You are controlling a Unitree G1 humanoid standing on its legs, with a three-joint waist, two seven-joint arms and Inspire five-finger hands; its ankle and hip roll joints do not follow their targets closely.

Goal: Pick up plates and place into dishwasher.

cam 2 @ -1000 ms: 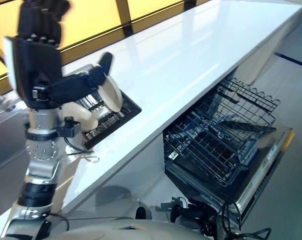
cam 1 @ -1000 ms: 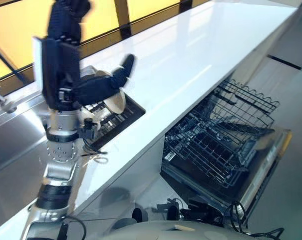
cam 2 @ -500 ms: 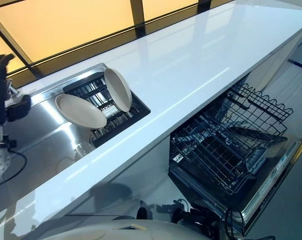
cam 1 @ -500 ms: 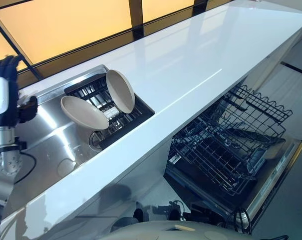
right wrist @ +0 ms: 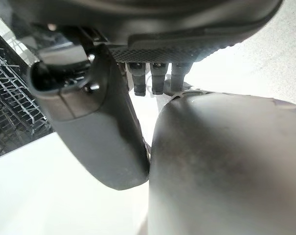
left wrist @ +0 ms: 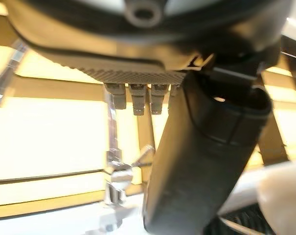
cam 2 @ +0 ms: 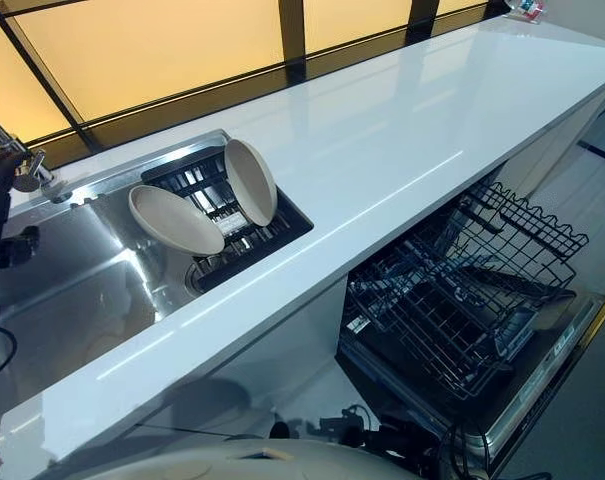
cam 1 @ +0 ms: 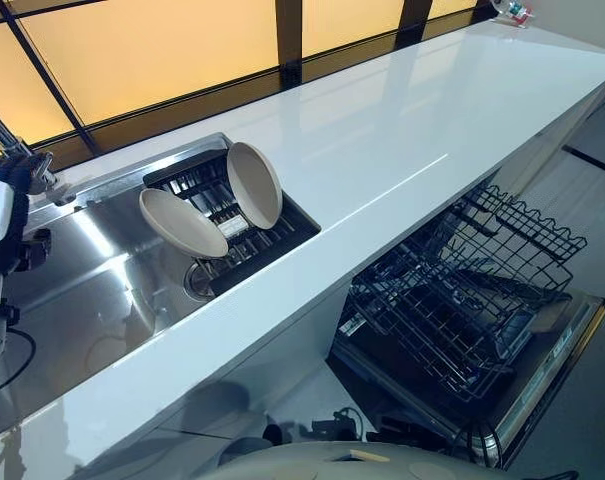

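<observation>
Nothing loaded yet: both plates (cam 1: pixel 254 184) sit upper-left, the dishwasher rack (cam 1: pixel 462 290) lower-right is bare, both robot hands open and empty.

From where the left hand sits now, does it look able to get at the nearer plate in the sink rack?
Probably yes. The left hand is over the far-left end of the sink, and bare steel lies between it and the nearer plate, which leans in the black rack with its face toward that side. Nothing blocks the way.
</observation>
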